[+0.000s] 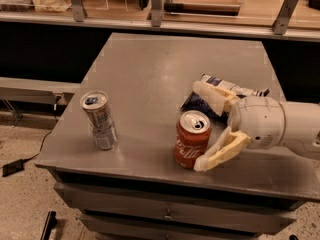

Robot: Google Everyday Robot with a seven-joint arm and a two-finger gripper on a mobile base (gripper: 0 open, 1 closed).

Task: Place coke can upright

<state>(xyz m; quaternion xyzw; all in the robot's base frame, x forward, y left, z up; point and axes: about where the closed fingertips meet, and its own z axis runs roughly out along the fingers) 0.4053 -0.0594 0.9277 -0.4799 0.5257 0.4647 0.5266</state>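
The coke can, red-orange with white script and a silver top, stands upright on the grey table near its front edge. My gripper comes in from the right on a white arm. It is open: one cream finger lies behind the can over the chip bag, the other finger lies in front and to the right of the can. Neither finger presses the can.
A slim silver-grey can stands upright at the table's front left. A dark blue chip bag lies behind the coke can, partly under my gripper. A shelf rail runs along the back. The table's front edge is close to the coke can.
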